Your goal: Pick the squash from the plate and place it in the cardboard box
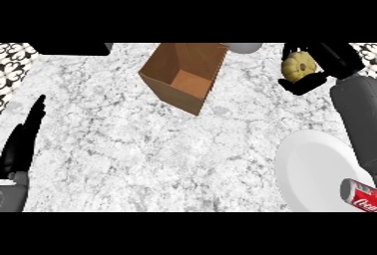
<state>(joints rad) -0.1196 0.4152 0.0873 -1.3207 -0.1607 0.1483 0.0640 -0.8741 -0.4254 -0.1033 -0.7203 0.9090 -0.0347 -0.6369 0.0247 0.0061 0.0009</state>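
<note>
The plate (pixel 313 164) is cleared, the squash (pixel 299 66) is gripped by the right hand's (pixel 324 62) curled fingers, the box (pixel 184 74) not yet reached.

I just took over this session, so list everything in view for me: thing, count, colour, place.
squash: one, yellow, held in the right hand, upper right, off the plate
cardboard box: one, brown, open, top centre
plate: one, white, lower right
soda can: one, red, lying at the plate's right edge
counter: one, grey-white marble
left hand: black, open, resting at left edge
right hand: black, curled round the squash
</note>
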